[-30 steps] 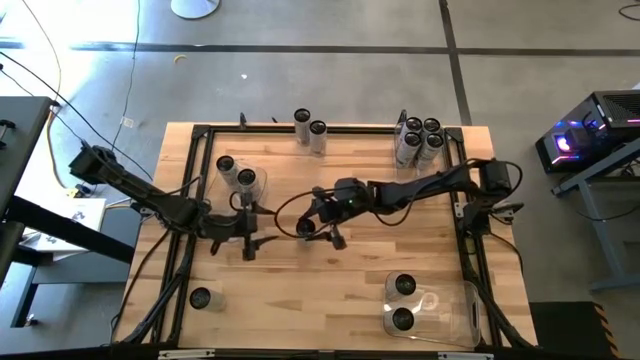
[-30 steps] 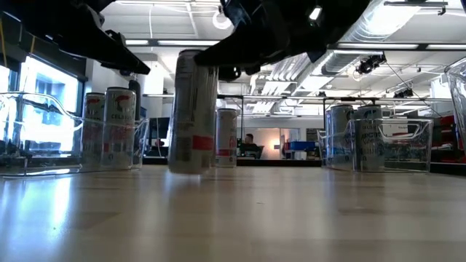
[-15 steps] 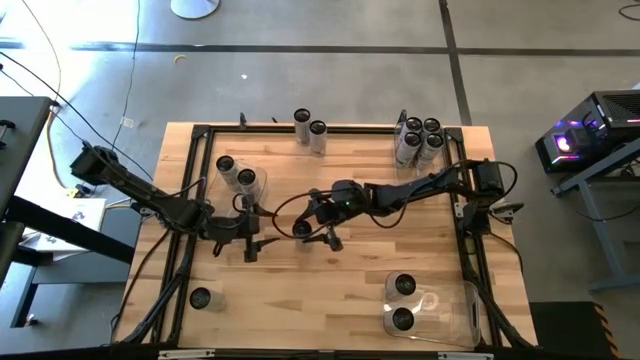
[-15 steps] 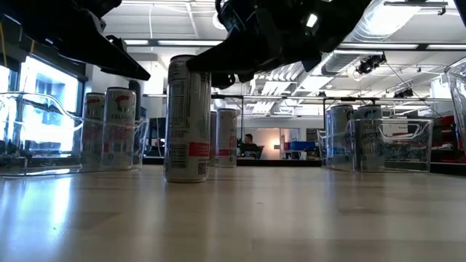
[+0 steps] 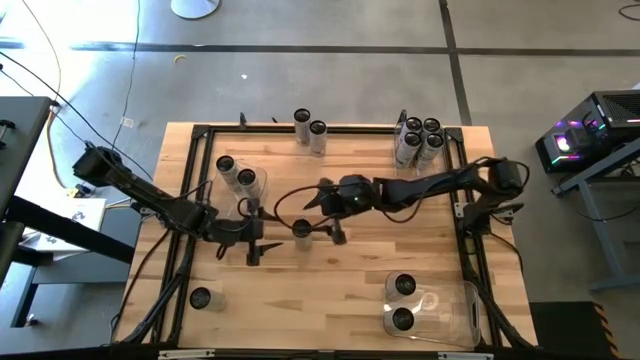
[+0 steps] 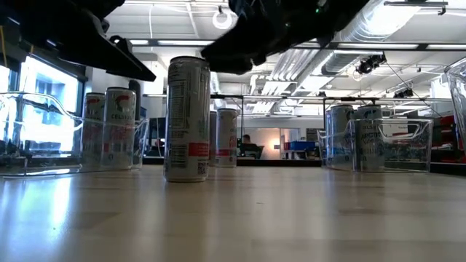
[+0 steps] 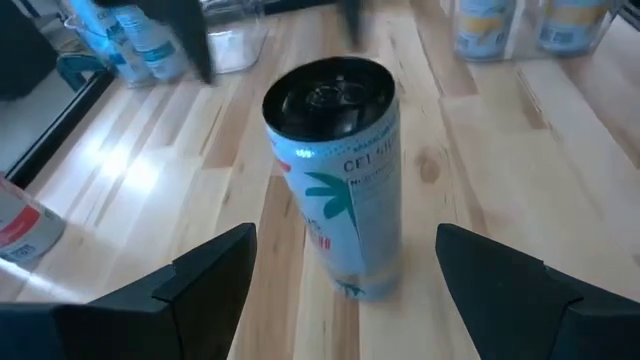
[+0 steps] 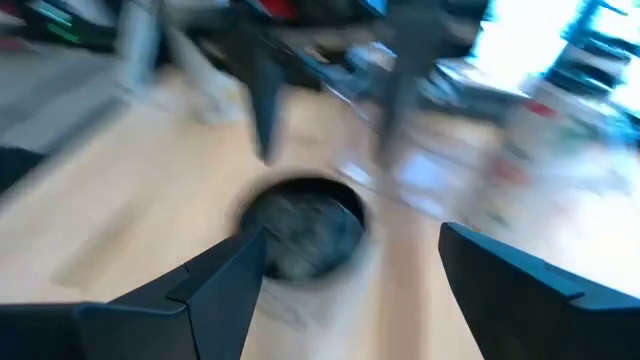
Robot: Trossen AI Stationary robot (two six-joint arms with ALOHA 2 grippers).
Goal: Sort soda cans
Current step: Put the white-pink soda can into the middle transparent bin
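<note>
One soda can (image 5: 301, 230) stands upright on its base in the middle of the table; its dark top and silvery side with teal print show in the left wrist view (image 7: 340, 180). My left gripper (image 5: 258, 234) is open just left of it, its fingers either side of the can's line without touching. My right gripper (image 5: 327, 214) is open, to the right of the can. It hovers beside the can's top (image 8: 305, 225) and shows in the low view (image 6: 244, 51).
A clear bin at far left holds two cans (image 5: 236, 173). Two cans (image 5: 309, 126) stand at the far edge. A far-right bin holds several cans (image 5: 419, 137). A near-right bin (image 5: 455, 305) holds two cans. One can (image 5: 201, 298) stands near left.
The middle can was tilted and just off the table under my right gripper; now it stands upright on the wood. My right gripper has come away from it, going up and a little toward the table's right edge.
</note>
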